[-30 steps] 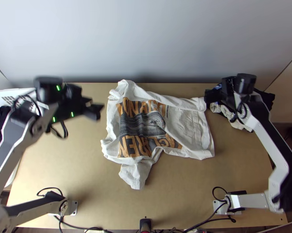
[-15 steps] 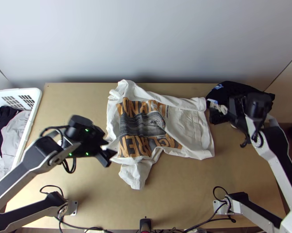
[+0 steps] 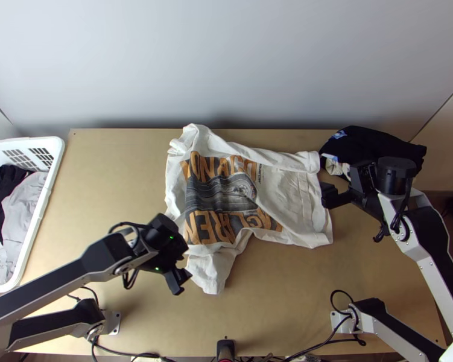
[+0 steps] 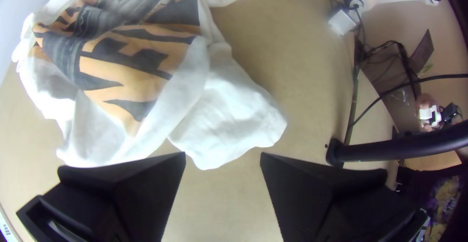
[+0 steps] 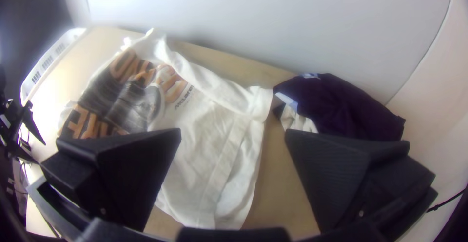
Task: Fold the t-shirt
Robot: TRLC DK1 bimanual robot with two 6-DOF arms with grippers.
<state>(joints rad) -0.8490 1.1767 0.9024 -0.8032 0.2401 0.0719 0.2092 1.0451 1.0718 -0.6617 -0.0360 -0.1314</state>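
A white t-shirt [image 3: 289, 199] with an orange and dark print lies loosely spread and wrinkled mid-table, its upper edge bunched and a sleeve sticking out toward the near edge. My left gripper [image 3: 183, 280] is just left of that sleeve. In the left wrist view its fingers stand wide apart, and the gripper [image 4: 223, 156] holds nothing beside the sleeve [image 4: 234, 120]. My right gripper [image 3: 330, 196] is at the shirt's right edge. In the right wrist view the gripper [image 5: 233, 132] is open over the shirt [image 5: 204, 159], with nothing between its fingers.
Dark folded clothing with a light part [image 3: 371, 148] lies at the table's back right, near my right gripper. A white laundry basket [image 3: 56, 158] holding dark and grey clothes stands at the left. Cables [image 3: 310, 347] run along the near edge.
My left gripper has come from the back left down to the near side, beside the sleeve. The right gripper has moved nearer, off the dark clothing. The shirt lies as before.
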